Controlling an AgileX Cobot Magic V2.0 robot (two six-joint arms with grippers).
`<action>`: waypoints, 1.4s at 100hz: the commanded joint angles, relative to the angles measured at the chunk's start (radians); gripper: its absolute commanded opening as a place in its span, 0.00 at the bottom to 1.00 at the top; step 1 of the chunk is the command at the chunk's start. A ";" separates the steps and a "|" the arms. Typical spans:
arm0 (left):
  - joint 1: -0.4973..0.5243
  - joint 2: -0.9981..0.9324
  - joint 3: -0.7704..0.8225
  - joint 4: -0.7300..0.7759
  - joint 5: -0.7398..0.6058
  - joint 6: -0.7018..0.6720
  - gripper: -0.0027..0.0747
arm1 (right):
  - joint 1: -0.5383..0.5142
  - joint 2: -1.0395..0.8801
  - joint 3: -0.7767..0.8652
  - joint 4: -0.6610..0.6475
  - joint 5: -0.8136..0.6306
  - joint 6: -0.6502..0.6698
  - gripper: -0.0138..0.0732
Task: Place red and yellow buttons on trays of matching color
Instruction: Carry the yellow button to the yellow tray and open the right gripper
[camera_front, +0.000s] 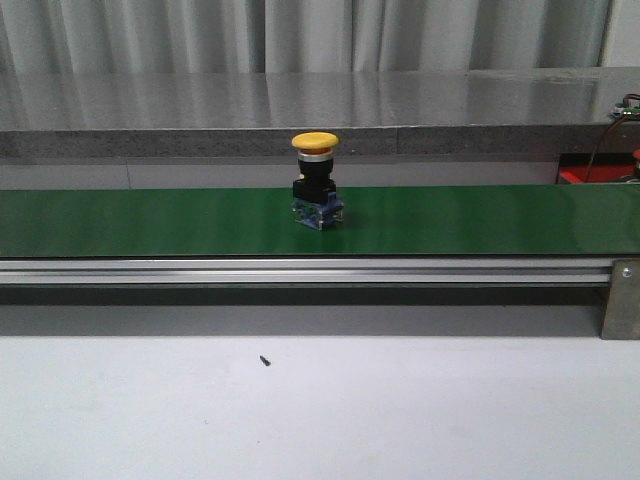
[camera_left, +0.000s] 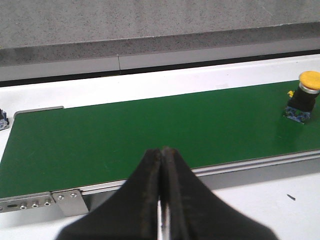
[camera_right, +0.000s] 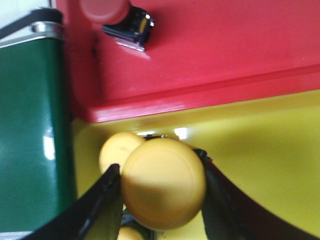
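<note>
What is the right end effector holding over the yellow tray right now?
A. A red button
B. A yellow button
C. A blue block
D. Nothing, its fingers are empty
B: in the right wrist view the right end effector has its fingers on either side of a yellow button above the yellow tray; the red button lies in the red tray.

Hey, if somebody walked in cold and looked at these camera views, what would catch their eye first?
Probably the yellow button standing upright, alone, mid-way along the green conveyor belt. Next, the right wrist view: the right pincer grips a second yellow button over the yellow tray, with the red tray beside it already holding a red button. The left pincer hangs shut and empty at the belt's near edge.
</note>
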 joint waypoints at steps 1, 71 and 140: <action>-0.006 0.002 -0.026 -0.017 -0.079 0.000 0.01 | -0.008 -0.003 -0.026 0.034 -0.057 -0.014 0.41; -0.006 0.002 -0.026 -0.017 -0.079 0.000 0.01 | -0.010 0.082 -0.027 0.012 -0.063 -0.018 0.76; -0.006 0.002 -0.026 -0.017 -0.079 0.000 0.01 | 0.318 -0.221 -0.029 0.071 0.002 -0.194 0.77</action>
